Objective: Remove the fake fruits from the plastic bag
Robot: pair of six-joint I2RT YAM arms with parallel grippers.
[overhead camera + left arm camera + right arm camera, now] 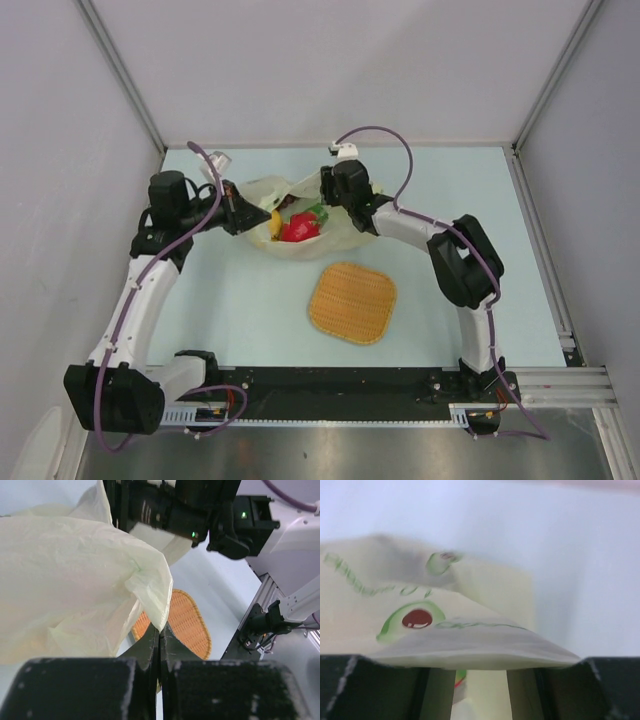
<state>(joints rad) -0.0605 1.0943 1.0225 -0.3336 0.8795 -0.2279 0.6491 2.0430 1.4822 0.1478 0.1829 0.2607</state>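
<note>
Progress: early, nothing out yet.
Fake fruits (298, 229): all inside the plastic bag (268, 188), between the two pincers.
Left pincer (159, 632): together, clamped on the bag rim.
Right pincer (480, 690): fingers apart, bag film draped over the tips.
Left to do: every fruit out onto the counter (230, 300).

The thin, translucent pale yellow-green plastic bag (262, 190) looks crinkly with a soft sheen on the smooth, matt pale-blue table (240, 310). A glossy red plastic dragon fruit (300, 231) lies inside. At the bag's 5 o'clock, the square orange woven mat (352, 302) appears coarse; the left pincer (159, 630) is scuffed matt black.
</note>
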